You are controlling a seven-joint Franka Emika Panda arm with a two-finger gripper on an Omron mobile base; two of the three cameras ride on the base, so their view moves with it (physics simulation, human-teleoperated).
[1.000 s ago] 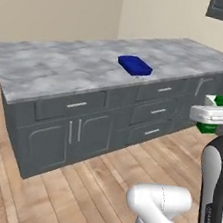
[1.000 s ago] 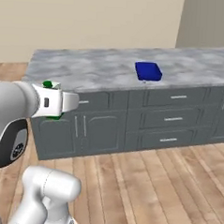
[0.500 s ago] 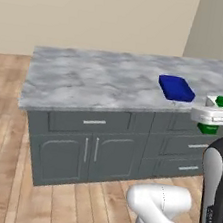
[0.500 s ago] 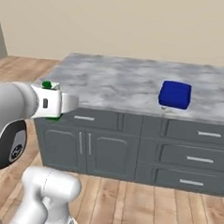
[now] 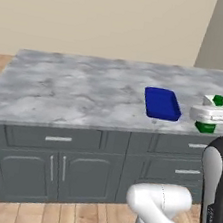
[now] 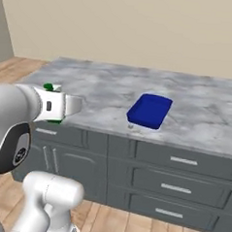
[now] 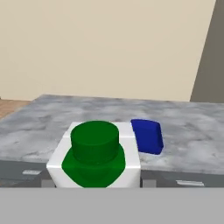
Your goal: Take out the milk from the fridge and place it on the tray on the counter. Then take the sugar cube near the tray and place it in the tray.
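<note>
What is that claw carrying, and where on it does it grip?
The claw carries the milk, a small white carton with a green top, gripped around its body; the exact contact spots are hidden.

The surface (image 5: pixel 76 90) is a long slab of grey-white veined marble, running across both base views and set over dark grey cabinet fronts (image 5: pixel 50 162) with pale bar handles: doors toward one end, stacked drawers (image 6: pixel 177 182) further along. The cabinets stand on a wood-plank floor (image 5: pixel 22 211), with a beige wall behind.

A deep-blue tray (image 5: pixel 161 103) lies flat on the surface near its front edge, rectangular with rounded corners and a low rim. In the right base view a tiny pale cube (image 6: pixel 131 125) sits on the marble just beside the tray's near corner, by the front edge.
</note>
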